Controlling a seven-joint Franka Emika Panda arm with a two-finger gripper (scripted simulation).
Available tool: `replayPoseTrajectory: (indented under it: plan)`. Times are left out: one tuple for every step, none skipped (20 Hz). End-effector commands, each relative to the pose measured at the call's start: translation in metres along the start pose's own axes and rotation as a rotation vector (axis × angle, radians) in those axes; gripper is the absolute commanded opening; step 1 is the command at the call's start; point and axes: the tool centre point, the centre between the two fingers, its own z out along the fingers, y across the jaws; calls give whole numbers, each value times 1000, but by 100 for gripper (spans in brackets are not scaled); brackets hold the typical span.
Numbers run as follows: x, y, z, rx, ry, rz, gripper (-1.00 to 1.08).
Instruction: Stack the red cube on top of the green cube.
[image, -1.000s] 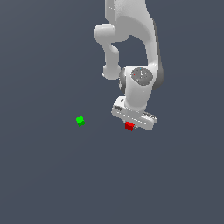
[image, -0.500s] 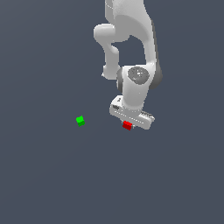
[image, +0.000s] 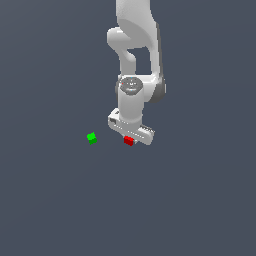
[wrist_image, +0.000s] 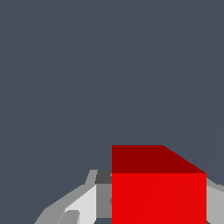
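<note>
The red cube (image: 128, 141) sits between the fingers of my white gripper (image: 129, 140), which is shut on it. In the wrist view the red cube (wrist_image: 157, 188) fills the space between the grey fingers (wrist_image: 83, 203). The green cube (image: 91, 137) rests on the dark grey surface, to the exterior view's left of the gripper and apart from it. The green cube does not show in the wrist view.
The white arm (image: 136, 55) rises behind the gripper toward the top of the exterior view. The flat dark grey surface (image: 60, 200) extends all around.
The gripper with the red cube has moved toward the exterior view's left, closer to the green cube, and the wrist has turned. The green cube has not moved.
</note>
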Motion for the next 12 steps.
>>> replayPoseTrajectory:
  plan:
    - [6,29,5,0,1,1,-100]
    - [8,41,7,0,1,1,-100]
    - [11,54,10,-1,1,2,-100]
    - [13,66,12,-1,1,2,-100]
    - [16,78,15,-1,1,2,-100]
    - [18,90,17,-1,1,2,-100]
    - [21,102,19,-1,1,2,-100]
    - [24,114,21,-1,1,2,-100]
    - [26,125,23,-1,1,2,-100]
    - [28,135,25,-1,1,2,-100]
    - [30,144,27,-1,1,2,-100]
    - [32,153,29,-1,1,2,-100]
